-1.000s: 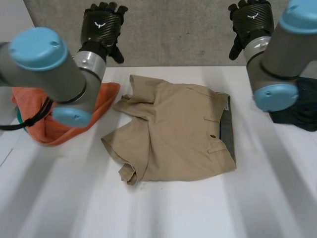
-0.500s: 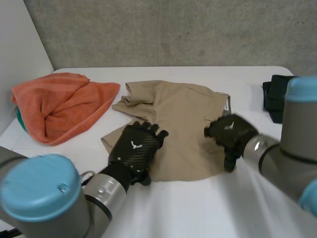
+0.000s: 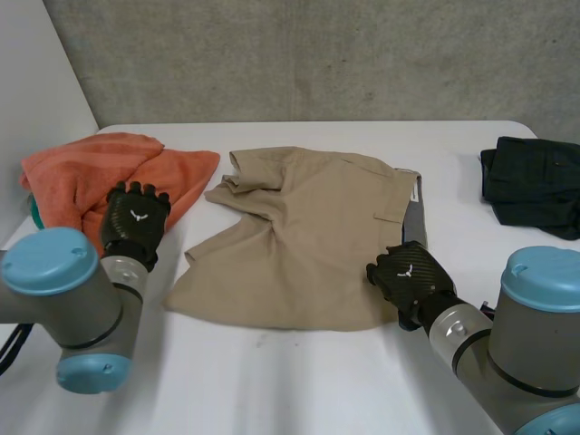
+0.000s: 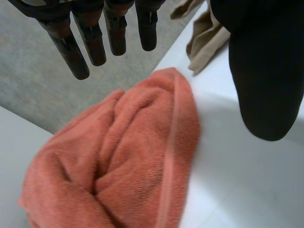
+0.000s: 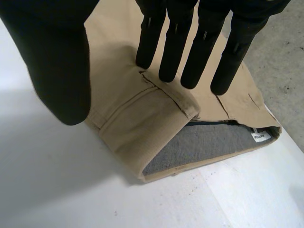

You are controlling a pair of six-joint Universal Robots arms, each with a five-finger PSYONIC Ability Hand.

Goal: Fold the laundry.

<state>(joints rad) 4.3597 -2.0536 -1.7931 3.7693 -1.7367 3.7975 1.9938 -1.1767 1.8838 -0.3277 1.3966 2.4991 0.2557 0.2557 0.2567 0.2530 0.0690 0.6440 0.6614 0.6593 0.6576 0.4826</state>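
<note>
Khaki shorts (image 3: 308, 245) lie spread in the middle of the white table (image 3: 299, 381), waistband toward the right. My right hand (image 3: 408, 276) is at the shorts' near right corner. Its straight fingers (image 5: 173, 42) hang just over the folded waistband (image 5: 137, 118), which shows a grey lining, and the thumb (image 5: 57, 61) stands apart on the table side. My left hand (image 3: 134, 222) hovers beside the shorts' left leg, above the edge of the orange towel (image 3: 82, 177). Its fingers (image 4: 71, 42) are straight and hold nothing. The towel (image 4: 137, 156) is under its palm, with a bit of the shorts (image 4: 204, 42) beyond.
The crumpled orange towel takes up the far left of the table. A dark folded garment (image 3: 535, 181) lies at the far right edge. A grey wall stands behind the table.
My left hand has left the shorts' near left leg and moved left to the towel; that leg now lies flatter. My right hand has slid nearer, to the waistband corner.
</note>
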